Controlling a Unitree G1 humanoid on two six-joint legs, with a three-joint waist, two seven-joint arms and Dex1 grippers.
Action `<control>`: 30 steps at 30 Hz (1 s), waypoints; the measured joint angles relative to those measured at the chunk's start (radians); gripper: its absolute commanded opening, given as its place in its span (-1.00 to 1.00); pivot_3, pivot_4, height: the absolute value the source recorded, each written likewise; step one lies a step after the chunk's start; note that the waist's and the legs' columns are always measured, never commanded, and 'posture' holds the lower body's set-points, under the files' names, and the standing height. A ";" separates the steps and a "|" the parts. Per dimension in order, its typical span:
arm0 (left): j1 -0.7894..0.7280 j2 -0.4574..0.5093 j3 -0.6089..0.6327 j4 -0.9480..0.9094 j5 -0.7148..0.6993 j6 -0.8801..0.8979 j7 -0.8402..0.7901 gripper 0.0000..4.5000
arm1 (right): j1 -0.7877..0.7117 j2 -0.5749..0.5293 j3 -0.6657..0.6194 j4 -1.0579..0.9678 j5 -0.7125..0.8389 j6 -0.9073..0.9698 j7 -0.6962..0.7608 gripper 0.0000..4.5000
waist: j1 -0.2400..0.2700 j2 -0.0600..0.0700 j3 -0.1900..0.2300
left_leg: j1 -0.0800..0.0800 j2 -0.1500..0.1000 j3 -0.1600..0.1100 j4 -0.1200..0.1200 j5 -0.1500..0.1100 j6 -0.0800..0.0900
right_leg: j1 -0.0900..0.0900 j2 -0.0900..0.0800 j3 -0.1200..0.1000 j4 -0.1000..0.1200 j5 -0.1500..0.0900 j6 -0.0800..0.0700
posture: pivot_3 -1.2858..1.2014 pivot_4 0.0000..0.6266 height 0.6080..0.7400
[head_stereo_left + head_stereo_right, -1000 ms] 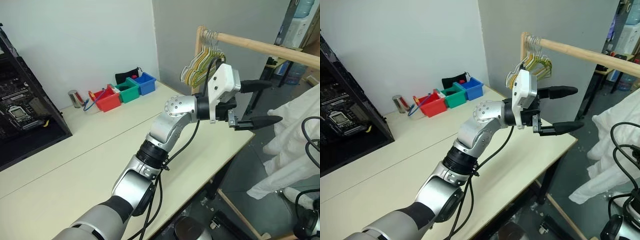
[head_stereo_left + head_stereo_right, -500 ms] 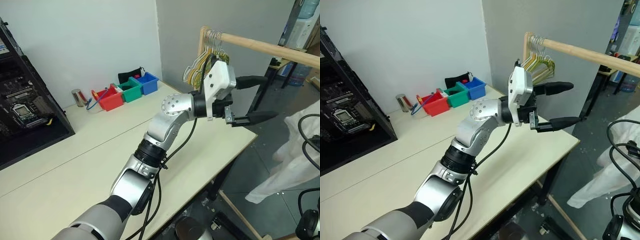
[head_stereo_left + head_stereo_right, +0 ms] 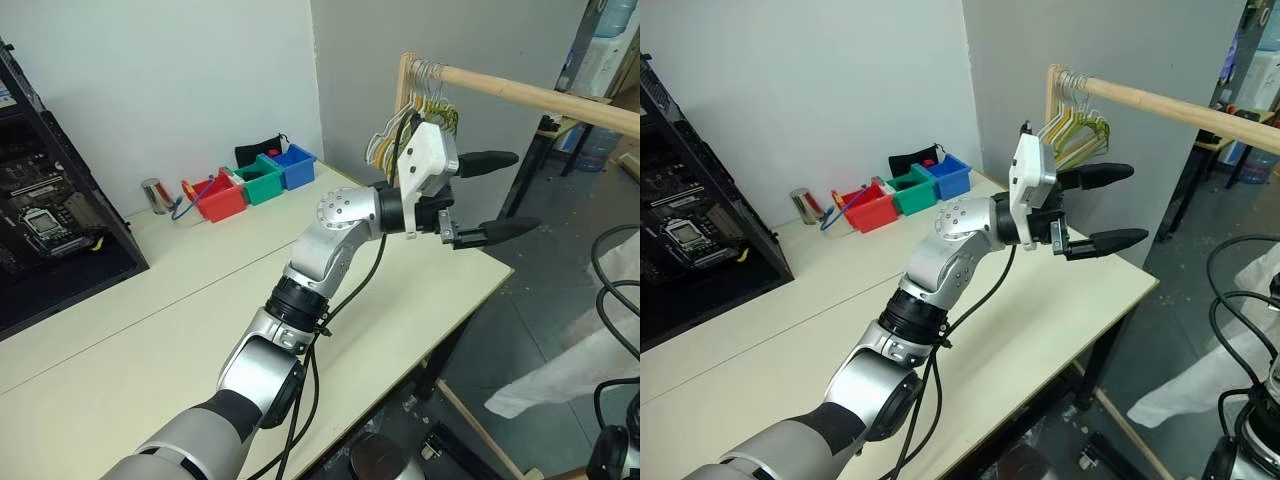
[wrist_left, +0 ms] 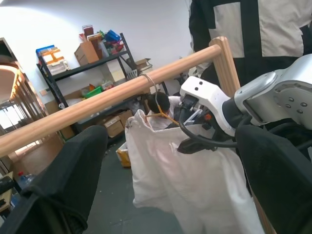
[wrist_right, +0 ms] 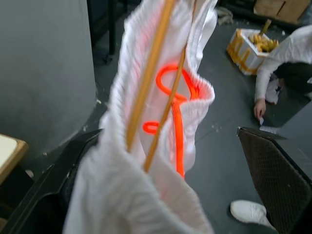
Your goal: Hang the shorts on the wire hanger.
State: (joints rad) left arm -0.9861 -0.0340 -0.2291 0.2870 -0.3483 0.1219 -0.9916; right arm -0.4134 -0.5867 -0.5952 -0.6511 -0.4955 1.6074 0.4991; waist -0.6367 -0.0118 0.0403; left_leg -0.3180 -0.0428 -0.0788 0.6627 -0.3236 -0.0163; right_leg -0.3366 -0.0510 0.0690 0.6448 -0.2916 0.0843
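The white shorts [image 4: 195,180] hang on the yellowish-tan wire hanger [image 4: 163,116], whose hook sits over the wooden rod [image 4: 97,102]. My right arm is right beside them. In the right wrist view the hanger's wires [image 5: 151,73] run through the waistband of the shorts [image 5: 122,195], which carries an orange-red mark. My right gripper [image 5: 161,180] is open, its fingers wide on either side of the fabric. My left gripper [image 3: 505,195] is open and empty, held level past the table's far corner, below the rod. The head view shows the shorts [image 3: 560,370] low at the right.
A bunch of green, yellow and white hangers [image 3: 410,120] hangs at the rod's far end. The cream table [image 3: 400,320] carries coloured bins [image 3: 250,180] and an open computer case [image 3: 40,220]. A person crouches on the floor [image 5: 287,53] by a box.
In the head views the white fabric at the right edge has drawn back, down and to the right. My left gripper stays open and has barely moved.
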 measured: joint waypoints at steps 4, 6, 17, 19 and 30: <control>0.000 0.033 0.001 0.004 -0.002 0.009 -0.023 1.00 | 0.043 0.008 0.075 -0.113 -0.076 0.000 0.034 0.99 | -0.006 0.000 0.000 | 0.000 0.000 0.000 0.000 0.000 0.000 | 0.000 0.000 0.000 0.000 0.000 0.001 | -0.48 -1.00 1.00; 0.000 0.056 0.004 0.029 -0.001 0.006 -0.032 1.00 | 0.043 -0.044 0.116 -0.139 -0.113 0.000 0.066 0.99 | -0.018 0.001 0.000 | 0.000 -0.001 0.000 0.000 0.000 0.000 | 0.000 -0.002 0.000 0.000 -0.001 0.001 | -0.49 -1.00 1.00; 0.003 0.118 0.037 0.077 0.004 0.009 -0.044 1.00 | -0.148 -0.055 0.315 -0.128 -0.340 0.000 0.191 0.99 | -0.077 0.002 -0.001 | 0.000 -0.001 -0.001 0.000 0.000 0.000 | 0.000 -0.005 0.000 0.000 -0.001 0.002 | -0.47 -1.00 1.00; 0.010 0.136 0.044 0.075 0.009 0.023 -0.025 1.00 | -0.199 -0.003 0.347 -0.124 -0.364 0.000 0.205 0.99 | -0.086 0.002 -0.002 | 0.001 0.000 -0.001 0.000 0.000 0.000 | 0.000 -0.005 0.000 0.001 -0.001 0.002 | -0.46 -1.00 1.00; 0.188 0.245 0.123 -0.007 0.090 0.139 0.224 1.00 | -0.318 0.298 0.480 -0.071 -0.260 -0.003 0.186 0.99 | -0.070 -0.001 -0.005 | 0.003 0.000 -0.004 0.000 -0.001 0.001 | -0.001 -0.006 0.001 0.005 0.002 -0.004 | -0.34 -1.00 1.00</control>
State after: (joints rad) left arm -0.7981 0.2109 -0.1060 0.2800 -0.2583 0.2611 -0.7679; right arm -0.7316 -0.2887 -0.1148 -0.7219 -0.7556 1.6045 0.6847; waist -0.7067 -0.0128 0.0358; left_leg -0.3148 -0.0426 -0.0833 0.6627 -0.3242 -0.0153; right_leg -0.3375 -0.0569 0.0702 0.6499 -0.2891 0.0808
